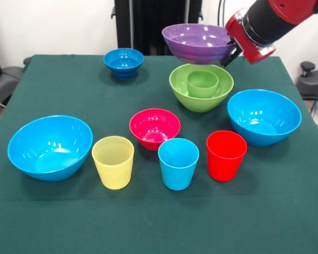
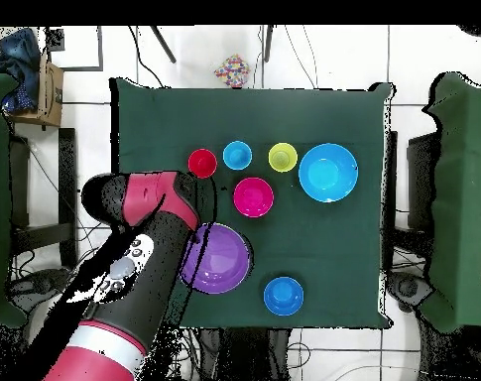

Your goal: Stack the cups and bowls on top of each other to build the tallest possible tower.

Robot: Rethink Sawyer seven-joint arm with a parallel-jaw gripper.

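Observation:
My gripper [image 1: 231,53] is shut on the right rim of the wide purple bowl [image 1: 199,42] and holds it in the air, just above the large lime-green bowl [image 1: 201,103]. A green cup [image 1: 203,83] stands upright inside the lime bowl. In the overhead view the purple bowl [image 2: 216,258] and my arm hide the lime bowl. The pale yellow cup [image 1: 113,162], light blue cup [image 1: 178,163] and red cup [image 1: 226,155] stand upright in a row at the front, behind them the small pink-red bowl [image 1: 155,128].
A large light blue bowl [image 1: 263,116] sits right of the lime bowl, another [image 1: 49,147] at the front left. The small dark blue bowl [image 1: 123,62] sits at the back left. The table's edge runs close behind the lime bowl.

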